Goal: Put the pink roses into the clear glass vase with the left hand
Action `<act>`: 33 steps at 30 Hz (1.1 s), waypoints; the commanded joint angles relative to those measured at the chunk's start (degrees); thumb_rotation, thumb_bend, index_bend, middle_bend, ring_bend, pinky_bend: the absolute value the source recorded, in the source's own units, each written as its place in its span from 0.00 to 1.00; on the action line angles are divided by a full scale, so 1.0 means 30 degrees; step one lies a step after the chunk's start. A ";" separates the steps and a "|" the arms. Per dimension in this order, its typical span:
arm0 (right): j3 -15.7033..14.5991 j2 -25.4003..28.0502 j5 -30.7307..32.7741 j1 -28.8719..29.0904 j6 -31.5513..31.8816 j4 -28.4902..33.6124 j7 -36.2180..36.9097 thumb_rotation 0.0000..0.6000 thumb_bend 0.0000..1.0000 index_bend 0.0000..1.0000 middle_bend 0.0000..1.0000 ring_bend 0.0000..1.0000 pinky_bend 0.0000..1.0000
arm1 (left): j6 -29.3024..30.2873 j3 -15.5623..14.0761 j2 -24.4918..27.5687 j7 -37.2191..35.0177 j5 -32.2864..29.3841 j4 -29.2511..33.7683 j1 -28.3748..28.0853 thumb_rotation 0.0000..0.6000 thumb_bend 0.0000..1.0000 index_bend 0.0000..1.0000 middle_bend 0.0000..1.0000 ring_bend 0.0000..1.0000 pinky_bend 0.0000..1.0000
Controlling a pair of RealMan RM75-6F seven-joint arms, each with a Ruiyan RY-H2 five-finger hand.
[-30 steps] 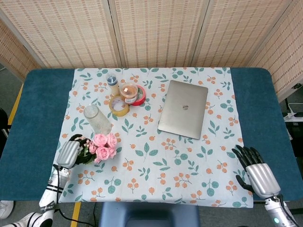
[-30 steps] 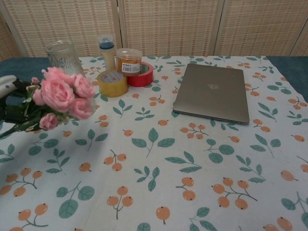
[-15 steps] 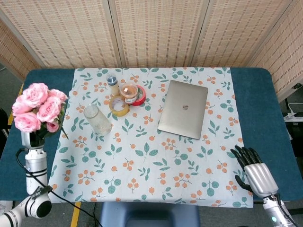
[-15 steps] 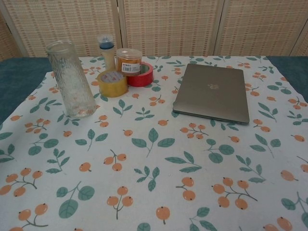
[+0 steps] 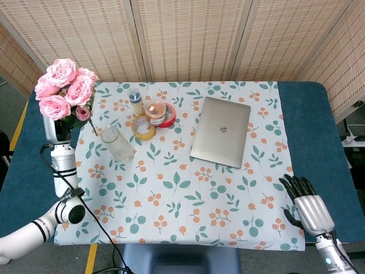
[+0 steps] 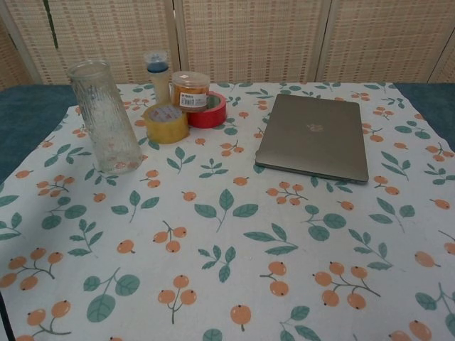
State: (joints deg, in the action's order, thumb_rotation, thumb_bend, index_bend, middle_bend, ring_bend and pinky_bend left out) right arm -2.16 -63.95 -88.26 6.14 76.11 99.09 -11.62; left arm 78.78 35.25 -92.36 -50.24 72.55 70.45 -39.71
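Observation:
My left hand (image 5: 53, 129) is raised high at the left side of the head view and grips a bunch of pink roses (image 5: 64, 87), blooms up. The bunch hangs left of and above the clear glass vase (image 5: 117, 144), well apart from it. That vase (image 6: 105, 117) stands upright and empty on the floral cloth. A thin green stem (image 6: 48, 21) shows at the top left of the chest view. My right hand (image 5: 308, 206) rests open at the front right corner of the table, holding nothing.
Behind the vase stand a small blue-capped bottle (image 5: 135, 101), an orange-lidded jar (image 5: 154, 111), a yellow tape roll (image 5: 143, 128) and a red tape roll (image 5: 168, 116). A closed silver laptop (image 5: 221, 131) lies to the right. The floral cloth (image 5: 188, 188) covers a blue table.
My left hand has lifted the roses off the cloth and carried them up and toward the back, now farther from the vase. The right hand has not moved.

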 commanded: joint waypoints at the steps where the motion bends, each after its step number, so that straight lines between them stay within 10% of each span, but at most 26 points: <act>1: 0.0168 -0.0076 0.0366 0.0094 -0.0167 -0.0087 -0.0090 1.00 0.31 0.00 0.00 0.00 0.00 | -0.0930 -0.0030 -0.1109 0.0746 -0.0131 -0.2152 -0.1637 1.00 0.58 0.73 0.76 0.51 0.21; 16: 0.0145 -0.0013 0.0413 0.0100 -0.0058 -0.0019 -0.0017 1.00 0.31 0.00 0.00 0.00 0.00 | -0.1960 -0.1824 -0.2700 -0.0859 -0.0157 -0.6657 -0.1926 1.00 0.58 0.70 0.74 0.47 0.19; 24: 0.0073 -0.0011 0.0226 0.0100 0.0027 -0.0012 0.0109 1.00 0.31 0.00 0.00 0.00 0.00 | -0.2180 -0.3890 -0.2882 -0.1857 0.1009 -0.6932 -0.1065 1.00 0.49 0.07 0.14 0.04 0.12; 33: -0.0066 0.0084 -0.0227 -0.0001 0.0364 0.0052 0.0345 1.00 0.31 0.00 0.00 0.00 0.00 | -0.1460 -0.5464 -0.2438 -0.1026 0.2047 -0.5719 -0.0004 1.00 0.46 0.00 0.00 0.00 0.06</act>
State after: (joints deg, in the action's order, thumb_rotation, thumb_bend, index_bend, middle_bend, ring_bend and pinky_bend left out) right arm -2.32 -63.74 -88.85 6.17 77.12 99.22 -10.66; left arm 73.61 19.79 -100.12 -54.34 77.95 52.36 -40.59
